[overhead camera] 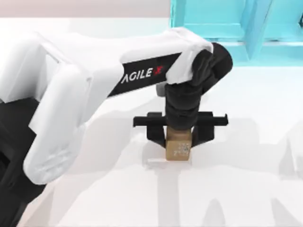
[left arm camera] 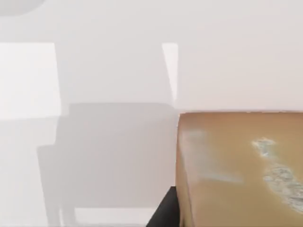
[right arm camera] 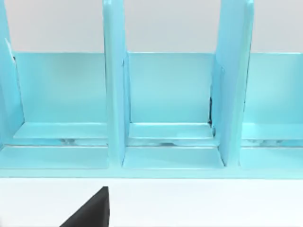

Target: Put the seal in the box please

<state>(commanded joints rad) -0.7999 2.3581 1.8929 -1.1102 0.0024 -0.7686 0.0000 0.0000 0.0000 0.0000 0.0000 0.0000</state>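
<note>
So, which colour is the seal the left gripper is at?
Tan-brown with whitish marks on the seal; best in the left wrist view.

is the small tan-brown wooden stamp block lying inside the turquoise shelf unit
No, the small tan-brown wooden stamp block sits on the white table at the left gripper.

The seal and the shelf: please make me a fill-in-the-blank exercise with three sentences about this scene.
1. The seal stands between the fingers of the ____ gripper.
2. The shelf unit at the far side of the table has the colour ____.
3. The whitish engraved marks are on the ____ seen in the left wrist view.

Missing words: left; turquoise; seal
</note>
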